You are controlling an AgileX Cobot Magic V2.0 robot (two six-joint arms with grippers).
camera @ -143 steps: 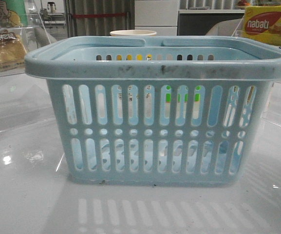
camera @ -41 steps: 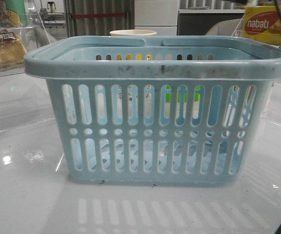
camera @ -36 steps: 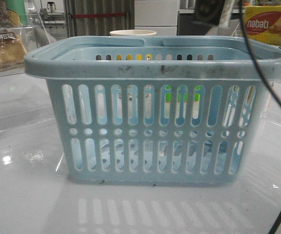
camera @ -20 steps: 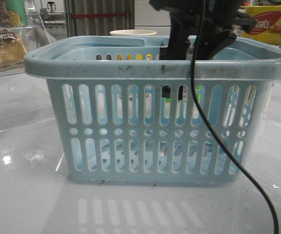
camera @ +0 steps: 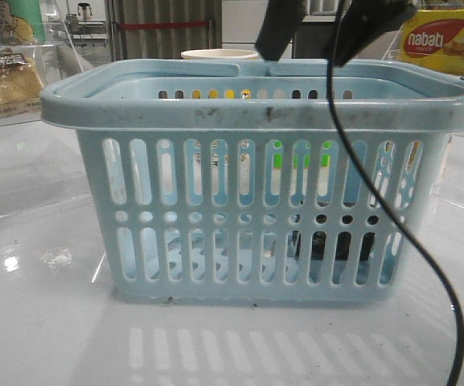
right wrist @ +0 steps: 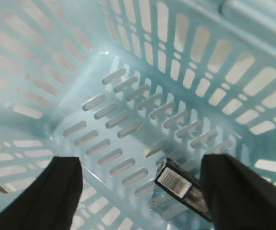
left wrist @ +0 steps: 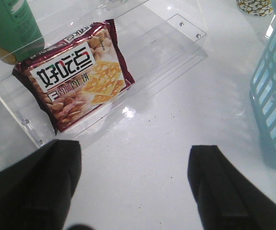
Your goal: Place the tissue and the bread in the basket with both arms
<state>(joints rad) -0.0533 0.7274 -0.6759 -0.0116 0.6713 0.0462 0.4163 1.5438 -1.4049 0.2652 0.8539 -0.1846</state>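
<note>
My right gripper (right wrist: 138, 191) hangs over the basket (camera: 264, 108), jaws spread and holding nothing; the tissue (right wrist: 183, 189) lies on the basket floor. My left gripper (left wrist: 135, 187) is spread too (above the bare surface (left wrist: 147, 129)), and the bread (camera: 8, 80) sits well left of the basket

Bright overhead light glared off the glossy white counter (camera: 47, 322); the right tool (right wrist: 138, 191) was blurred, slots soft.

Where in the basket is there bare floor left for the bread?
Most of the basket floor is bare: the whole slotted stretch from the far corner across the middle. The only occupied spot is where the tissue lies, by the wall under the open right hand. The bread sits outside, back left.
</note>
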